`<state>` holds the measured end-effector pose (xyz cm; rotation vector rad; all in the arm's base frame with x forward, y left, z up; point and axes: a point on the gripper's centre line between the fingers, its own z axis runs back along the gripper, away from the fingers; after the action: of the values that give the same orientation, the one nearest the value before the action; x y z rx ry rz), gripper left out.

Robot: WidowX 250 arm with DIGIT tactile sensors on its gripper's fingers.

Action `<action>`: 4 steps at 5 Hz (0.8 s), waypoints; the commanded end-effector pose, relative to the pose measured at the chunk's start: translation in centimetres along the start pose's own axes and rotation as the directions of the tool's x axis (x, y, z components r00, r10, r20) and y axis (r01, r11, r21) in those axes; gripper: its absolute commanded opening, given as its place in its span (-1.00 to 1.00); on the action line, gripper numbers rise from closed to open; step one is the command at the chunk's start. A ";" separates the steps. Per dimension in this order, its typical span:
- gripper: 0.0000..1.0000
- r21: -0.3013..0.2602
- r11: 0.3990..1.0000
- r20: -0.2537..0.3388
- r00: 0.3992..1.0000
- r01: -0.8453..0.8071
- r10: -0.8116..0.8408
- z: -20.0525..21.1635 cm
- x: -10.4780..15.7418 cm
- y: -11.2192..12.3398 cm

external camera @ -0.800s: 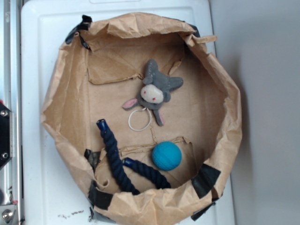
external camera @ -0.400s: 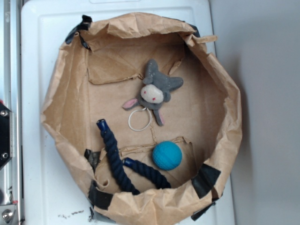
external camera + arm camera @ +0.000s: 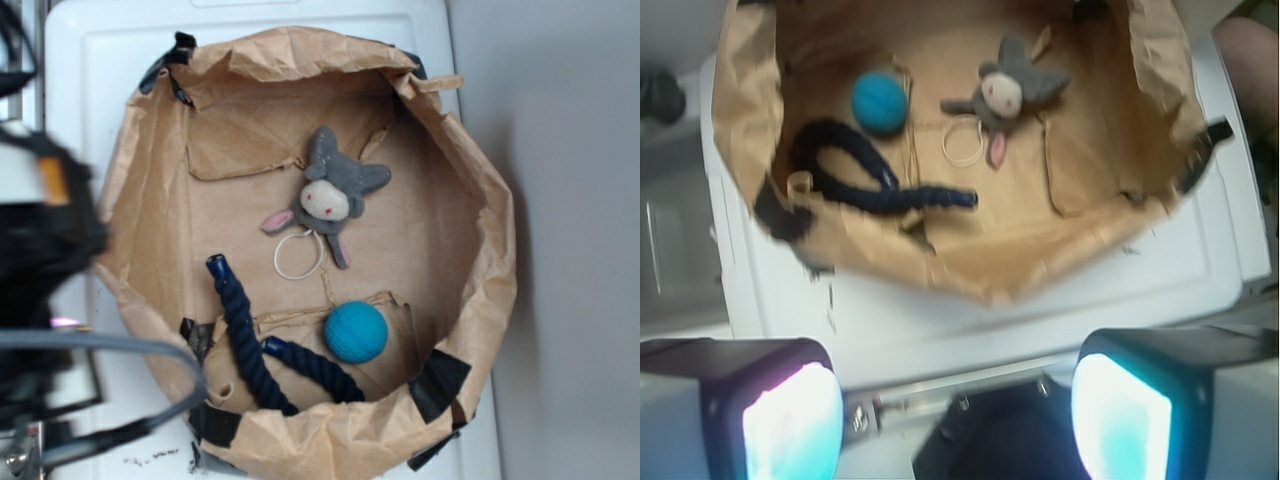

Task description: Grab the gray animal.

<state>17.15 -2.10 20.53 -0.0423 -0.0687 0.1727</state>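
The gray animal [image 3: 334, 191] lies inside the brown paper bag [image 3: 150, 200], with a cream face, red eyes, pink-lined ears and a thin white ring [image 3: 298, 254] below it. It also shows in the wrist view [image 3: 1008, 87] at the top. My gripper [image 3: 958, 425] is open and empty, its two lit fingers wide apart, outside the bag over the white surface. In the exterior view the arm [image 3: 45, 250] is a dark blur at the left edge, well left of the animal.
A teal ball [image 3: 356, 332] and a navy rope [image 3: 255, 350] lie in the bag's near part. The bag stands on a white surface [image 3: 90, 60]. A metal rail with a dark bracket [image 3: 990, 440] is under the gripper.
The arm has come into the exterior view at the left edge; it was absent before. The animal, ball and rope have not moved.
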 end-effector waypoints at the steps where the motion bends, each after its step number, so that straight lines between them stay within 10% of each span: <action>1: 1.00 -0.065 0.980 0.070 0.978 -0.190 0.195 -2.1 3.2 1.0; 2: 1.00 -0.086 0.946 0.064 0.945 -0.314 0.320 -5.4 7.8 0.8; 4: 1.00 -0.086 0.946 0.064 0.945 -0.314 0.320 -5.4 7.8 0.8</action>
<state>24.53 -0.93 14.15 -0.1097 -0.0897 0.4678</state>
